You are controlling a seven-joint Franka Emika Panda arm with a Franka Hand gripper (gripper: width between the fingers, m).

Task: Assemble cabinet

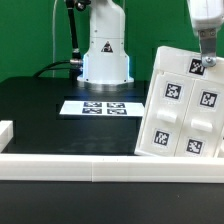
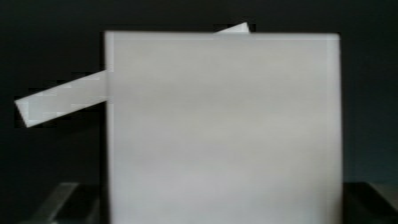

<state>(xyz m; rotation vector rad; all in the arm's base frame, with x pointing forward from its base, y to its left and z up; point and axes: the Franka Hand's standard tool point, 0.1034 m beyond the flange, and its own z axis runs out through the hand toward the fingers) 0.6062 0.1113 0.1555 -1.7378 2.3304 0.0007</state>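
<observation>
End effector (image 1: 203, 62) sits at the upper edge of the cabinet (image 1: 180, 105), on the exterior view's right, and appears closed on that edge; the fingertip gap is not resolved in either view. The cabinet stands tilted on the black bench (image 1: 40, 105), its top leaning toward the exterior view's right and its lower edge behind the long low white rail (image 1: 100, 165) at the near side. In the wrist view the cabinet (image 2: 222, 125) fills most of the frame as a plain blank face, with a thin white strip (image 2: 63, 100) projecting at an angle behind it; what that strip is cannot be told.

Hazards, as judged:
- Slip. The cabinet surface looks like smooth hard plastic and the hold is on one edge only, so the tilted body may pivot or slide out.
- Toppling. Support appears to be the lower edge alone; release at this angle would likely drop the block flat.
- Collision. The lower edge is near the rail and may catch on it during any move toward the near side.

Form: the cabinet is a large rectangular white block with square black-and-white tags and raised drawer-like insets. The marker board (image 1: 95, 106) is thin, flat and lies well apart, at the foot of the robot base (image 1: 105, 55).
</observation>
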